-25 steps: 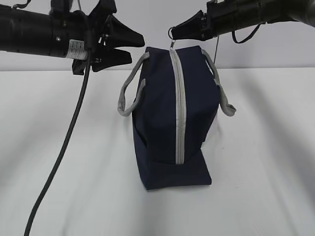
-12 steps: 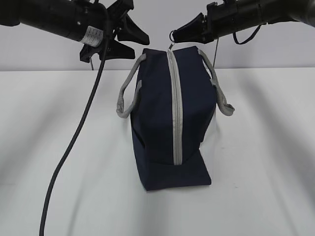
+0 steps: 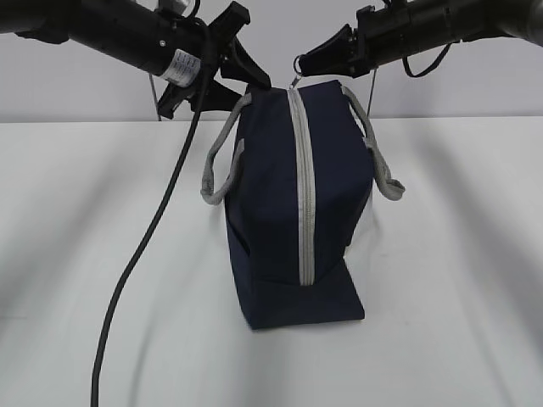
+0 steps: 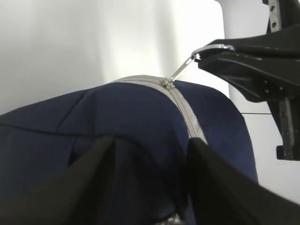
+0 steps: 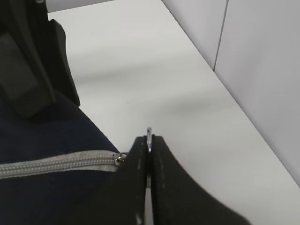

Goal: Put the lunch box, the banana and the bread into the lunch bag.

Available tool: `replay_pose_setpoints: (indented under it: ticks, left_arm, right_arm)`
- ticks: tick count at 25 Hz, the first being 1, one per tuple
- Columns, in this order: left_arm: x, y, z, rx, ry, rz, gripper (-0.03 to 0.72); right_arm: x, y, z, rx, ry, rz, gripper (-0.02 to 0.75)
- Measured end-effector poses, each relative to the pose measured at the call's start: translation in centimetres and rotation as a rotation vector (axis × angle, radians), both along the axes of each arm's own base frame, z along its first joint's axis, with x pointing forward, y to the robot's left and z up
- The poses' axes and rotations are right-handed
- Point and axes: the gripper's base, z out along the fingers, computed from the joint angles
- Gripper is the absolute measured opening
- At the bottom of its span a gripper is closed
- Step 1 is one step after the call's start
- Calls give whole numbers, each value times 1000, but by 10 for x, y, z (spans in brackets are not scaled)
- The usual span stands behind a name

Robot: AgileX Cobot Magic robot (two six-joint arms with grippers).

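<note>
While my right gripper (image 3: 299, 61) pinches the ring pull (image 4: 194, 55) on the zipped-up lunch bag (image 3: 293, 203), my left gripper (image 3: 250, 80) hangs spread apart above its top corner.

The lunch bag (image 3: 297, 203) stands zipped shut (no way in from above); both grippers crowd its top, left gripper (image 3: 242, 80) and right gripper (image 3: 304, 61), while bare bench (image 3: 458, 280) lies beside it.

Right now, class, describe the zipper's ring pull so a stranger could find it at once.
Start at the navy lunch bag standing mid-table and follow its grey zipper up to the top far edge. There the small metal ring pull sticks up, pinched by the right gripper; it is the only shiny metal piece on the bag.
</note>
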Motion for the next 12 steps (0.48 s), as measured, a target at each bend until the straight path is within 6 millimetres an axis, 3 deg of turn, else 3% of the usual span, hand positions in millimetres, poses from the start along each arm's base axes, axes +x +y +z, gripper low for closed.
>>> replay_pose_setpoints:
  ticks: [3, 8, 12]
  left_arm:
    - [1, -1, -2, 2, 10, -5, 309]
    - [1, -2, -2, 5, 5, -11, 37]
    - [1, -2, -2, 7, 0, -15, 13]
  right_arm:
    - [0, 0, 0, -1, -4, 2, 0]
    - [0, 0, 0, -14, -42, 19, 0]
    - [0, 0, -1, -29, -81, 37, 0]
